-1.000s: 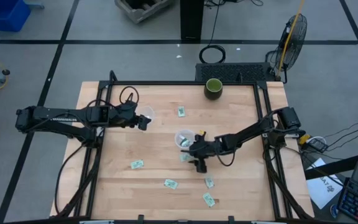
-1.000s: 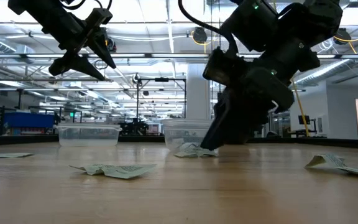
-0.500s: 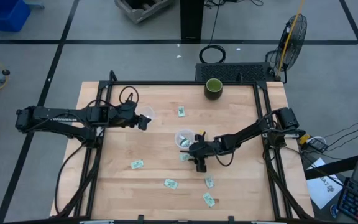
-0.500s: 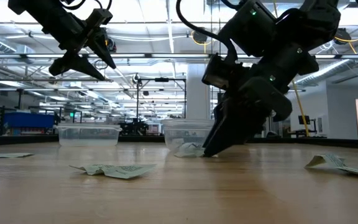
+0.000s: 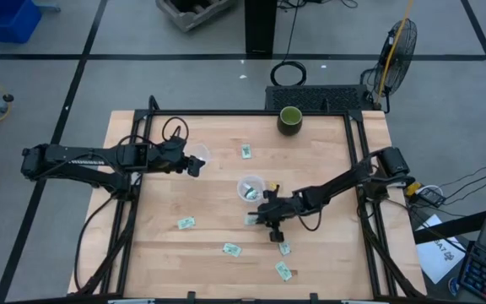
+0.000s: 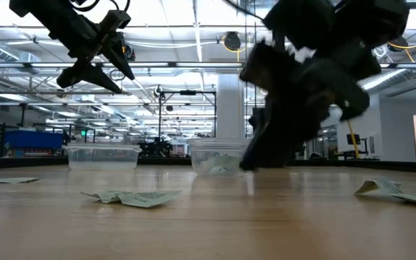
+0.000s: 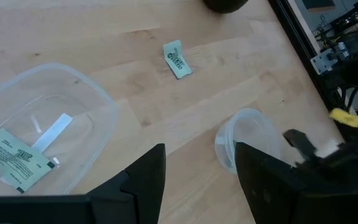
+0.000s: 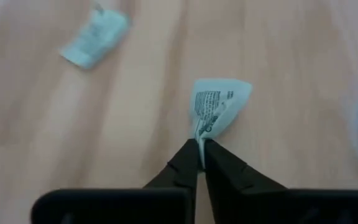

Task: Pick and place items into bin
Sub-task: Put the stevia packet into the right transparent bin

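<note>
The wooden table (image 5: 209, 181) fills the middle of the high view. The left gripper (image 5: 194, 167) hangs left of centre over a clear tub (image 7: 39, 124), fingers (image 7: 145, 180) spread with nothing between them; one packet (image 7: 11, 158) lies in that tub. The right gripper (image 5: 256, 218) sits just below centre, its fingers pressed together on a corner of a green-and-white packet (image 8: 215, 106), close below a round clear cup (image 5: 250, 187). A dark green cup (image 5: 289, 117) stands at the table's upper edge. Loose packets lie scattered: one above centre (image 5: 246, 151), one lower left (image 5: 186, 223), others along the bottom (image 5: 230, 249), (image 5: 283, 247), (image 5: 283, 271)
</note>
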